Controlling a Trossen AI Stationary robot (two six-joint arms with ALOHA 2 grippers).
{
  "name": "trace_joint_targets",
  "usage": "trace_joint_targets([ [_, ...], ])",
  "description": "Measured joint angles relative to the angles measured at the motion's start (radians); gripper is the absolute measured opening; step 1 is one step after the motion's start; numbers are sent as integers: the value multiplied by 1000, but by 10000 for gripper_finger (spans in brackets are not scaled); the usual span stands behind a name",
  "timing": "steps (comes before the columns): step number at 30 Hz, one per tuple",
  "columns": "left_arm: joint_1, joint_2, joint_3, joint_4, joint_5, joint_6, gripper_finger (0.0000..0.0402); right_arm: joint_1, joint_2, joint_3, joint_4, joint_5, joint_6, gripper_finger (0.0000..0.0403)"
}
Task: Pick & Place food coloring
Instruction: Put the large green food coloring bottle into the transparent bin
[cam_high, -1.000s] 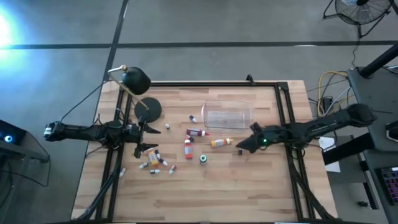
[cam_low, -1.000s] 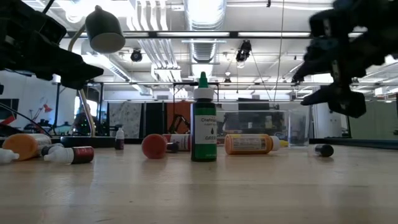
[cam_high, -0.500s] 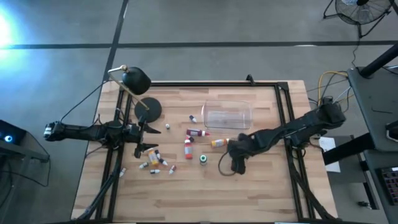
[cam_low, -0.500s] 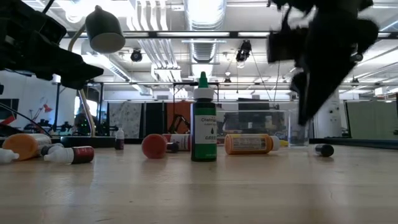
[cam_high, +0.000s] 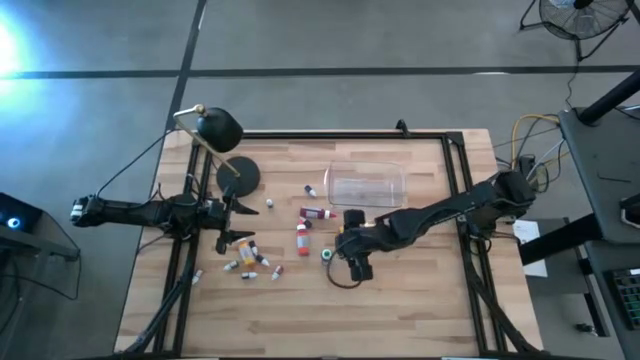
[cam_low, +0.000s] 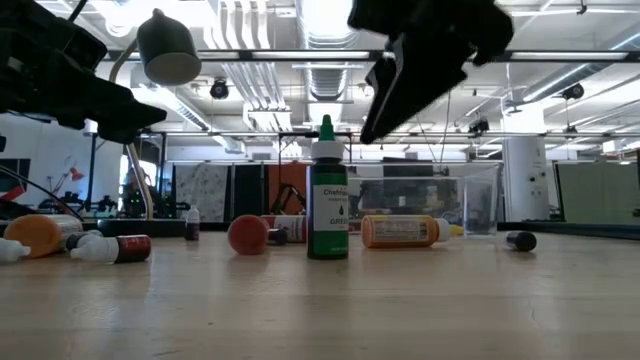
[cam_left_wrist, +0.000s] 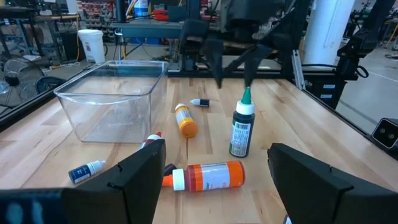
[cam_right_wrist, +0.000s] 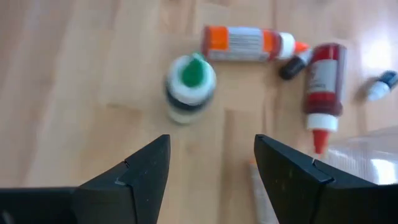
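Green food coloring bottle (cam_high: 327, 256) upright mid-bench; approach step in hand.
Right gripper (cam_high: 352, 262) just at its 3 o'clock, fingers wide, empty. Next: centre over cap, descend, close. Left gripper (cam_high: 236, 222) waiting at 9 o'clock, wide.

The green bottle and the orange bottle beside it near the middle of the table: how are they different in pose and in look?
The green bottle stands upright on its base, while the orange bottle lies on its side. The green one has a dark green body and a green pointed cap; the orange one has an orange body and a whitish cap. The right gripper hangs open just beside the green bottle and the orange one. Both are small labelled dropper bottles resting on the wooden table.
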Motion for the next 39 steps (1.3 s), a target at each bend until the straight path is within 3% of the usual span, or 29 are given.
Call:
trace_joint_targets([
  [6,0,0,0,0,0,0,257,3,2,-40,-36,9,-129,226],
  [20,0,0,0,0,0,0,257,-2,3,-28,81,-41,-121,226],
  [29,0,2,0,0,0,0,257,-1,-4,-34,-144,-12,-195,226],
  [36,0,2,0,0,0,0,257,-1,-5,-100,-149,96,-65,226],
  [39,0,2,0,0,0,0,257,2,-5,-100,-109,79,-45,226],
])
